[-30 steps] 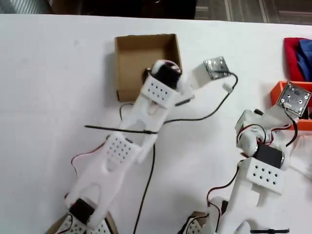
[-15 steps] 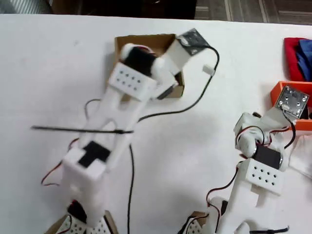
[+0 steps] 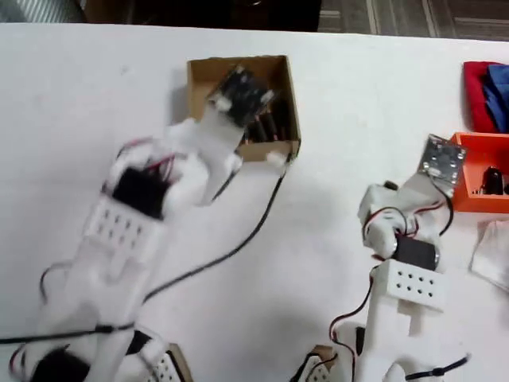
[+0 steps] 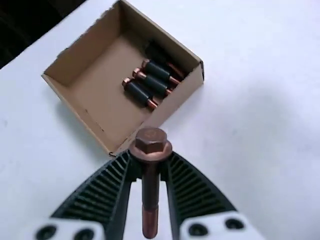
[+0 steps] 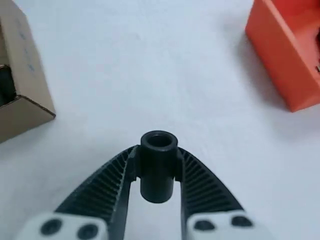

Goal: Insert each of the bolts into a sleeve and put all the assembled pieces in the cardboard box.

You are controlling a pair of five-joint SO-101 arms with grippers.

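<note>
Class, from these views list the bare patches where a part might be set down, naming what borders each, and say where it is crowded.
Free: the white table between the cardboard box and orange bin; the table left of the box; the box floor beside the assembled pieces. Crowded: the near edge, under the left arm and right arm.

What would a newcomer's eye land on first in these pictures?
The left pincer clamps a copper bolt near the cardboard box, where sleeved bolts lie along one wall. The right pincer clamps a black sleeve over the table, between that box and an orange bin.
</note>
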